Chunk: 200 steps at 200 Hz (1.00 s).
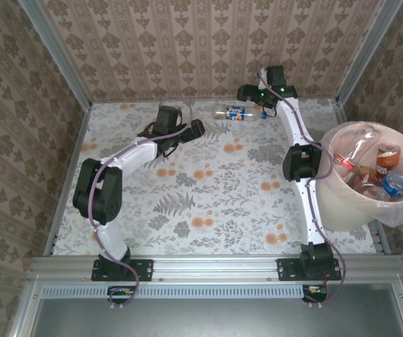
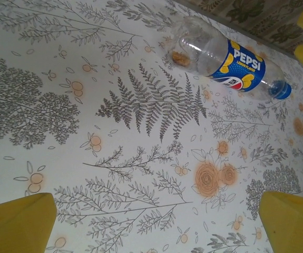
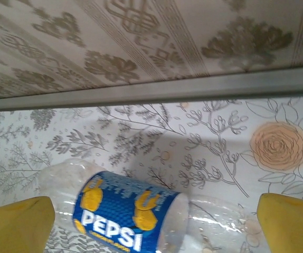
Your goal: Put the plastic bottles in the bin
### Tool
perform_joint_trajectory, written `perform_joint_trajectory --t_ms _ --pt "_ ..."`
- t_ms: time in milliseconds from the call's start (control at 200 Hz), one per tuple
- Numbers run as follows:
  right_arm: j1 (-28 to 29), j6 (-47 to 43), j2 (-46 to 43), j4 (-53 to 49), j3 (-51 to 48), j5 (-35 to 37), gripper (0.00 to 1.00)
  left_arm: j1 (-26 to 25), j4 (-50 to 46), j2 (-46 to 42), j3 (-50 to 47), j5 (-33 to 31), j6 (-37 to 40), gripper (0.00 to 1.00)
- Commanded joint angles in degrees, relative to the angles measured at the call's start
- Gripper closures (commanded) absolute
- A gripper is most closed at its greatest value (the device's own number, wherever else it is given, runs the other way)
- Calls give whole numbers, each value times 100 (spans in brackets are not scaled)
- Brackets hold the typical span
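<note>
Fingers of right gripper: spread, empty, poised over Pepsi bottle lying at twelve o'clock on table. Left gripper: spread, empty. Bin: three o'clock, part-filled. Step: apparently final pickup. Next: lower, clamp, carry binward.

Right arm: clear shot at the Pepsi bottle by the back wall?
Probably yes. The right pincer is open and close above the Pepsi bottle, which lies on its side with nothing on top. The wall rail just behind it may crowd the approach.
</note>
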Motion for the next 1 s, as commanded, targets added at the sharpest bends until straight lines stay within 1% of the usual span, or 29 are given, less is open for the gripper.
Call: perform_joint_trajectory --t_ms 0,90,225,390,460,550,640,770,875,895,995 --pt "82 149 180 -34 216 -566 0 209 -57 275 178 245 -117 0" --pt "104 -1 186 -274 223 -677 0 318 -49 531 363 329 -250 0" --pt "176 -547 92 -894 233 -568 0 413 474 662 317 491 -418 0" --pt "326 -1308 -15 -1905 235 -375 0 437 362 769 494 410 -356 0" --pt "479 -1570 -43 -2211 230 99 0 468 249 876 612 429 -366 0" --pt "723 -1795 -46 -2208 235 851 0 490 220 994 685 508 -428 0" --pt "945 -1966 -5 -2153 235 1139 0 499 204 1050 719 554 -467 0" --pt "1162 -1976 91 -2139 235 1818 1 497 155 1061 688 554 -468 0" --pt "1326 -2193 140 -2217 228 2083 2 492 127 1074 655 554 -447 0" --pt "1350 -2233 149 -2225 234 2135 2 506 122 1085 669 563 -452 0" --pt "1482 -2382 162 -2262 226 2257 16 508 108 1125 684 614 -485 0"
